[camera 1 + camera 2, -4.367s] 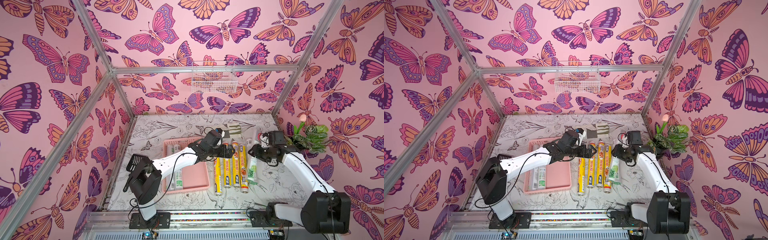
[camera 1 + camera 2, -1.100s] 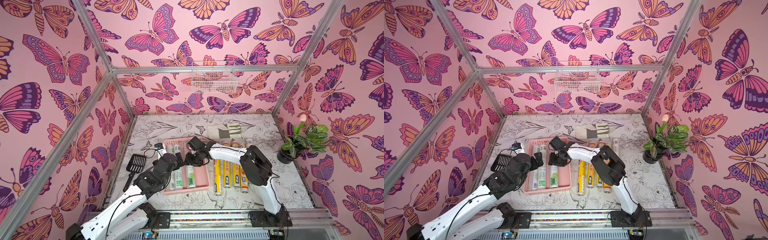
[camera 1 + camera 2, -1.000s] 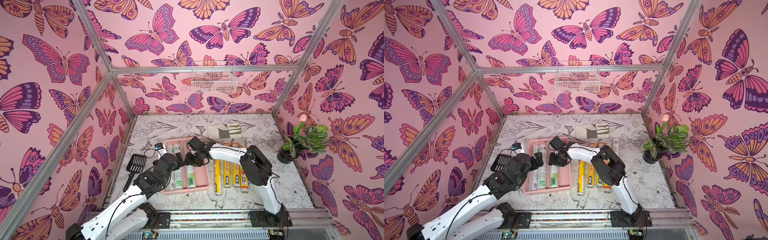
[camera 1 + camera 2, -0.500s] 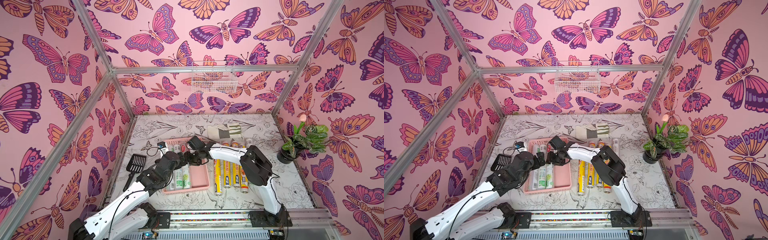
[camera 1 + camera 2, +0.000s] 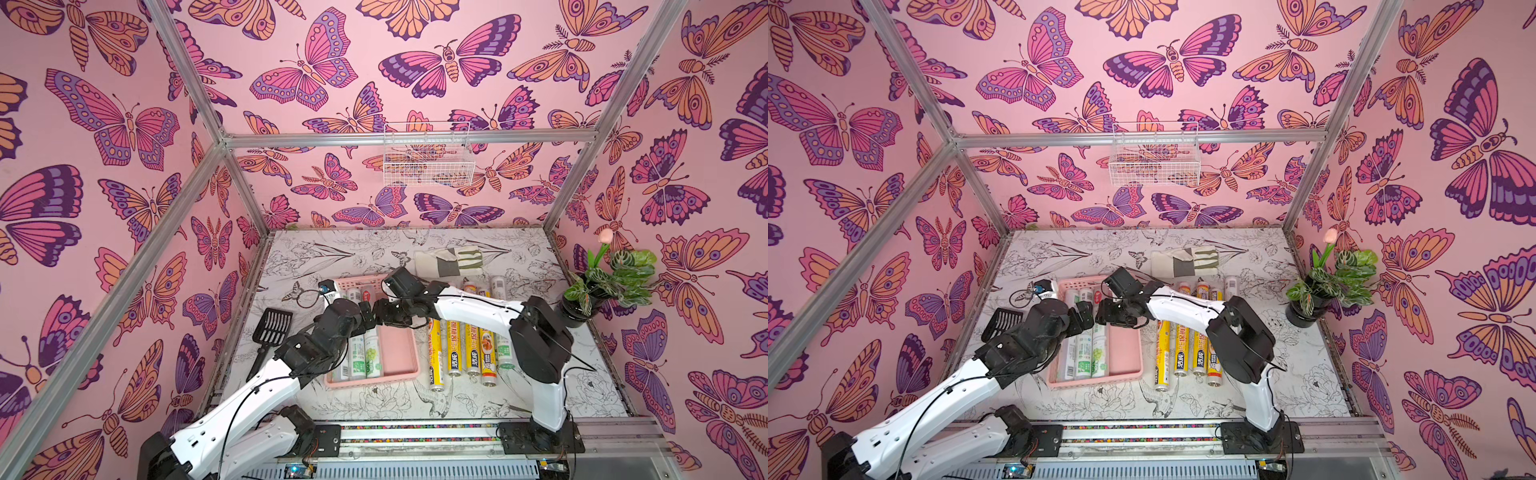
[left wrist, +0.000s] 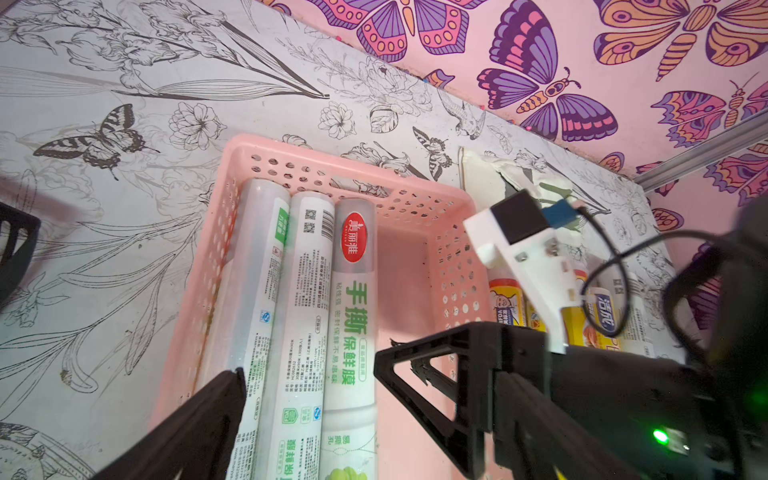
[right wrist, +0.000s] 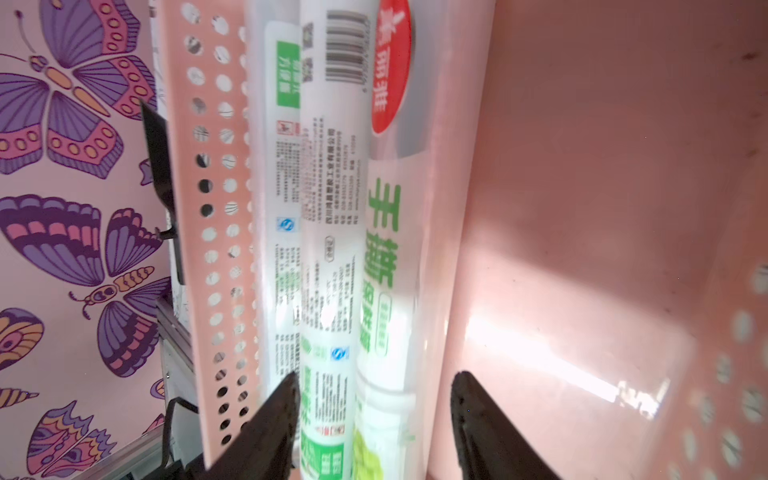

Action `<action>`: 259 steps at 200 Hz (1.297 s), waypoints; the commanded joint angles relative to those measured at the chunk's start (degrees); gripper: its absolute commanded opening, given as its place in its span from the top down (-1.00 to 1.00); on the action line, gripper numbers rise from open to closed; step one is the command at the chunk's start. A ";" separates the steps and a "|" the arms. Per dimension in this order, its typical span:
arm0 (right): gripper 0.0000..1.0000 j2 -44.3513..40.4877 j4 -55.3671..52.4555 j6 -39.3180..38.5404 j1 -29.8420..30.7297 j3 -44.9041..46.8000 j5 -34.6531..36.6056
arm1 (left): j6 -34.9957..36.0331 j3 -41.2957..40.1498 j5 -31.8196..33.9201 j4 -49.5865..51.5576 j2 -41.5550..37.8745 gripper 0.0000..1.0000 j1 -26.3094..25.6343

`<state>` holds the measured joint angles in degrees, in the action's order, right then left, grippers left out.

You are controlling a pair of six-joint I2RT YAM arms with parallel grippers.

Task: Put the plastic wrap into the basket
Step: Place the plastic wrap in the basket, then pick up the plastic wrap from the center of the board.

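since a second ago the third whitish roll (image 6: 351, 316) lies tight against two others (image 6: 307, 291) in the basket (image 5: 397, 353). right gripper (image 7: 374, 376) straddles it part-open, letting go; left gripper (image 6: 309, 365) gapes empty. next: rise clear, fetch the last whitish roll.

Over the white tabletop with its flower line drawings (image 5: 340, 249): a cream-and-grey fabric work glove with green stripes (image 5: 449, 262) lies flat near its back edge, a black slotted plastic spatula (image 5: 272, 325) sits by its left edge, a dark-potted leafy plant with a pink tulip (image 5: 611, 278) stands at its right edge, and a white wire-mesh basket (image 5: 428, 160) hangs on the wall above its back edge.
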<state>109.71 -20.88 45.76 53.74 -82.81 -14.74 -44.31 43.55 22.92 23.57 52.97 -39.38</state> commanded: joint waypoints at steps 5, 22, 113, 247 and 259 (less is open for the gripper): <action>-0.21 -8.27 -2.50 -3.97 -0.96 4.71 8.38 | 1.99 2.08 -5.40 -3.55 1.72 -1.00 0.24; -0.17 -14.57 -2.85 -5.58 -1.76 9.35 15.35 | 4.33 2.74 -10.23 -7.38 4.07 -0.99 0.22; -0.02 -40.03 -11.66 -13.72 -22.73 28.51 27.36 | 8.46 23.66 -29.09 -15.97 36.15 -0.99 -7.88; -0.05 -36.63 -17.18 -22.90 -44.97 32.96 14.82 | 5.02 46.75 -42.94 -14.93 61.94 -1.00 -15.59; -0.08 -34.65 -17.30 -23.13 -45.47 32.00 14.05 | 5.02 46.96 -43.38 -14.84 62.45 -0.99 -15.73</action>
<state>72.25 -36.29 24.16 9.52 -47.77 1.91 -38.83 89.17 -17.41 7.77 114.32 -54.63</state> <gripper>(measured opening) 0.530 0.998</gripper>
